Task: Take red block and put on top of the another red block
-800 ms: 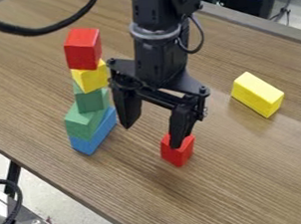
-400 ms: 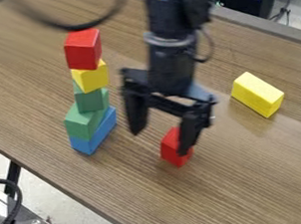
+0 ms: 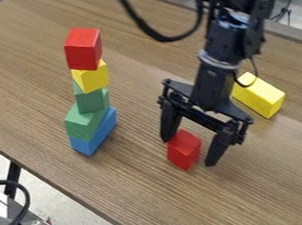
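The fingers (image 3: 216, 149) are spread open, with the lower red block (image 3: 184, 151) between them on the bench (image 3: 141, 191). One finger is toward its ten o'clock, the other toward four o'clock. The block appears to stand upright, with its long axis vertical, but at this slant I cannot be fully certain. From there, the tower is at ten to eleven o'clock: a blue block (image 3: 95, 137) at the bottom, two green blocks (image 3: 86, 121), a yellow block (image 3: 91, 78) and the upper red block (image 3: 82, 49). The lying yellow block (image 3: 263, 97), between one and two o'clock, points roughly from eleven to five.
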Motion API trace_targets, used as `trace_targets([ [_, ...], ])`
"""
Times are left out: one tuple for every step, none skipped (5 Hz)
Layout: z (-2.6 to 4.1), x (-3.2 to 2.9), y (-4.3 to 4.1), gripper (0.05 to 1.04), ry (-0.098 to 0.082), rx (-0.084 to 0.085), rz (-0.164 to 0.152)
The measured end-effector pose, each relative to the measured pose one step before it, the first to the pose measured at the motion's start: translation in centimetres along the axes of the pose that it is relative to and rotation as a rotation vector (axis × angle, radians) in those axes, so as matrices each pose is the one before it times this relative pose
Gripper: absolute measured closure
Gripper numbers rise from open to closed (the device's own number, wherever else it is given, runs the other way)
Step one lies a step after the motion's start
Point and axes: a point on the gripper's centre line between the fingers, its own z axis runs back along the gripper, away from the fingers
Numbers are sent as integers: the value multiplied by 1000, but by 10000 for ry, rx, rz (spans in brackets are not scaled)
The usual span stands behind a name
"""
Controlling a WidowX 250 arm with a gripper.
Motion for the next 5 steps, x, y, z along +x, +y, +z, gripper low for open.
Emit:
trace_targets([
  [-343,176,-89,85,207,118,142],
  [-470,2,-174,85,200,-83,168],
  [-229,450,113,112,-307,-215,189],
  [-379,-172,-255,384,-386,-583,-135],
  [83,-267,689,496,-150,-251,158],
])
